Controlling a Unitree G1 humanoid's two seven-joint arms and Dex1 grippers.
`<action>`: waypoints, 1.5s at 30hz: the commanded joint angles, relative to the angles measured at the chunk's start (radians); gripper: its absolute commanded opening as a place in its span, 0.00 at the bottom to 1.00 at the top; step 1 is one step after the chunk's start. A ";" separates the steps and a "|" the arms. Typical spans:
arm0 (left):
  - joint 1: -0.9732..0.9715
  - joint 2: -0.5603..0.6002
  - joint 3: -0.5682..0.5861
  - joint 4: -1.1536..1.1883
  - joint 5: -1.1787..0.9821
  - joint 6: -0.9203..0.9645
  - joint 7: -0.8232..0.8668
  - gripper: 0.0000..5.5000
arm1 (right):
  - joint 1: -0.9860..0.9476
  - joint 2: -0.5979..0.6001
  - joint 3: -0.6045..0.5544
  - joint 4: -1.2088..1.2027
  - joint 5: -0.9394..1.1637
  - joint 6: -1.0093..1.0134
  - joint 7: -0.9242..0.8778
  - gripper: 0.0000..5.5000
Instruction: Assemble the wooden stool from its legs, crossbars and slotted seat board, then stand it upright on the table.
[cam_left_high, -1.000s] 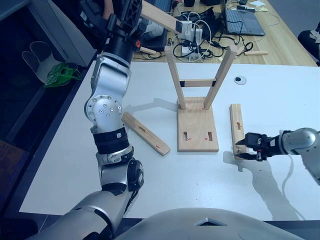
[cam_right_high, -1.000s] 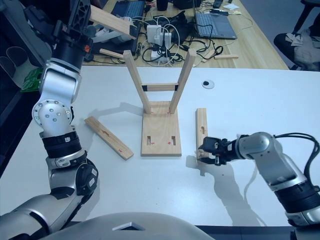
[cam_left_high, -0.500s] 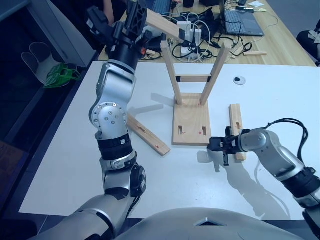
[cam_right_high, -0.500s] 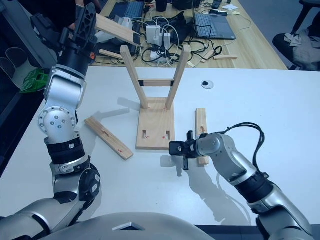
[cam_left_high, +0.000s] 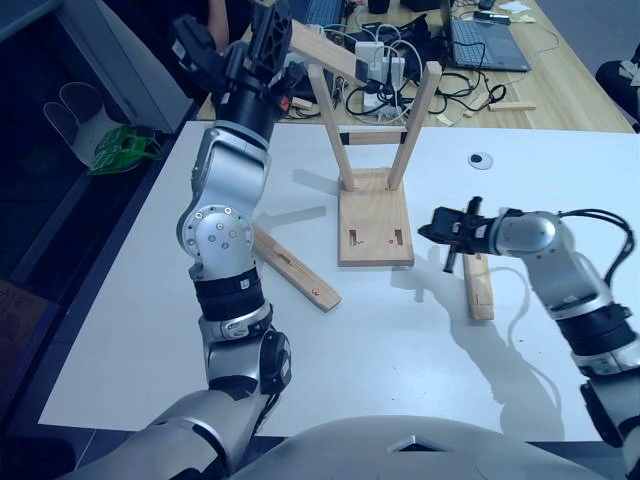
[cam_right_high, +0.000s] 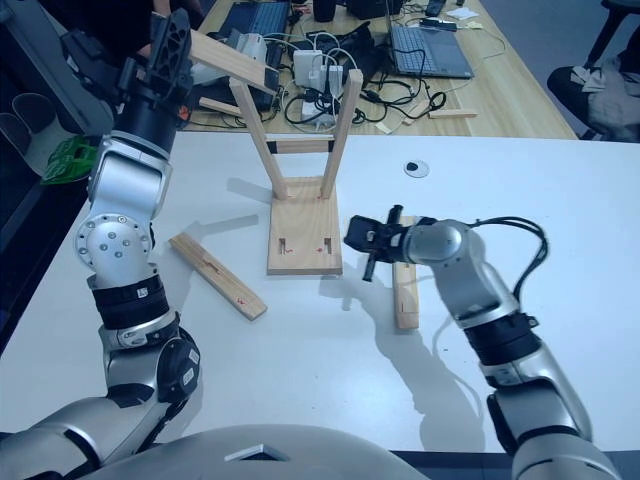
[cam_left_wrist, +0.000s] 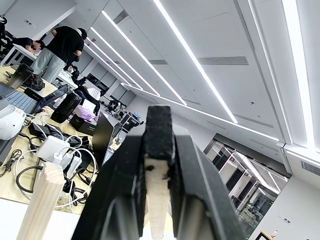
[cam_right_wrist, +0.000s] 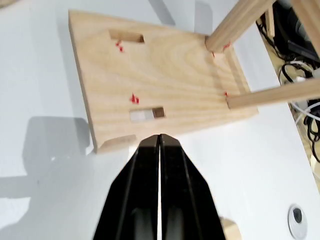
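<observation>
The slotted seat board (cam_left_high: 375, 215) lies flat on the white table. Two legs (cam_left_high: 333, 125) stand in its far slots, joined by a crossbar (cam_left_high: 375, 137). Its two near slots (cam_right_wrist: 145, 114) are empty. My right gripper (cam_left_high: 428, 231) hovers shut and empty just off the board's right near corner. My left gripper (cam_left_high: 268, 30) is raised high at the table's far left, shut on a wooden crossbar (cam_left_high: 325, 50) that points right. A loose leg (cam_left_high: 292, 266) lies left of the board. Another wooden piece (cam_left_high: 478, 288) lies to its right, under my right forearm.
A wooden desk behind the table carries laptops (cam_left_high: 485, 45), a power strip and tangled cables (cam_left_high: 385, 85). A round cable grommet (cam_left_high: 481, 160) sits in the table's far right part. A green object (cam_left_high: 122, 148) lies off the table's left edge.
My right gripper swung left from the loose piece to the board's right near corner. The board with its legs slid away from me. The left arm leaned slightly right with its crossbar.
</observation>
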 joint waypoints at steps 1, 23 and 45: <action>-0.009 0.005 -0.006 -0.005 0.009 0.010 0.014 0.07 | -0.023 0.036 0.055 0.110 -0.073 -0.046 -0.056 0.00; 0.157 0.069 0.002 -0.140 0.088 0.108 0.154 0.07 | -0.019 0.120 0.199 -0.003 -0.047 -0.043 0.102 0.00; 0.200 0.098 0.080 -0.132 0.321 0.044 0.294 0.07 | -0.190 0.573 0.267 0.414 0.052 -0.065 0.058 0.00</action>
